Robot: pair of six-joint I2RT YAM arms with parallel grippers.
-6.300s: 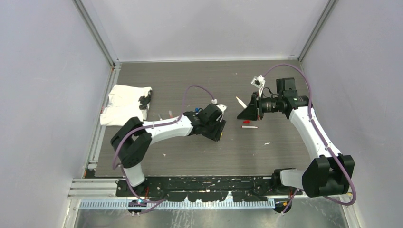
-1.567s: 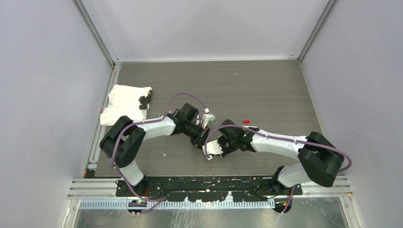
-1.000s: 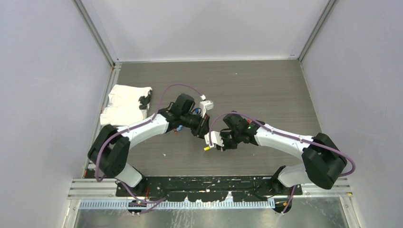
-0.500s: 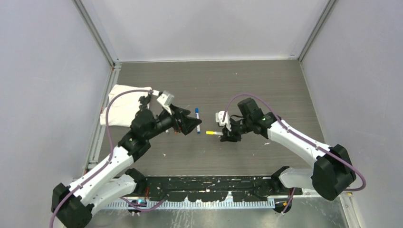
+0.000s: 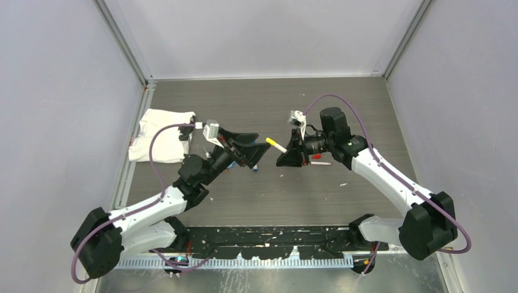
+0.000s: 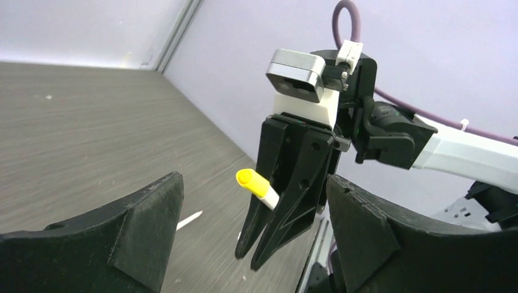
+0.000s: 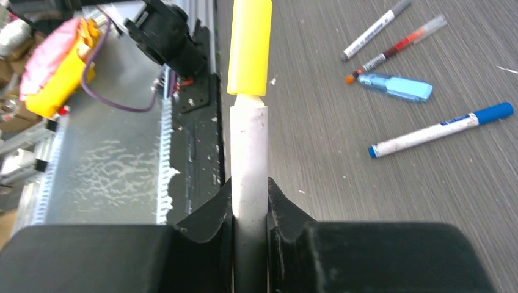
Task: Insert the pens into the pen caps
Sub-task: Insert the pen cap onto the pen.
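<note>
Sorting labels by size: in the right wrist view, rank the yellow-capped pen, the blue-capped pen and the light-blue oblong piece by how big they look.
yellow-capped pen, largest, but it's nearest the camera, so unsure
blue-capped pen
light-blue oblong piece, smallest

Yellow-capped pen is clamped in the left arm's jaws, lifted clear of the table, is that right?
No. The yellow-capped pen is clamped in the right gripper, not the left gripper, which is open and empty; the right wrist view shows it. It is lifted clear of the table.
</note>
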